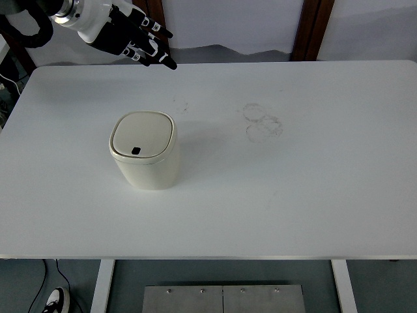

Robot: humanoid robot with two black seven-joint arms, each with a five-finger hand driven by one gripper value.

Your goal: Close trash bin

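A cream trash bin [144, 159] stands on the left half of the white table [293, 182]. Its lid [142, 134] lies flat and closed, with a small dark tab near the front edge. My left hand [144, 40] hovers high at the top left, well above and behind the bin, touching nothing. Its black fingers [159, 57] are stretched out and hold nothing. The right arm does not show.
Faint ring marks [262, 122] stain the table's middle. Two dark wooden posts [311, 29] rise behind the far edge. A shoe [57, 300] shows on the floor at the bottom left, and a metal base plate [223, 298] lies under the table.
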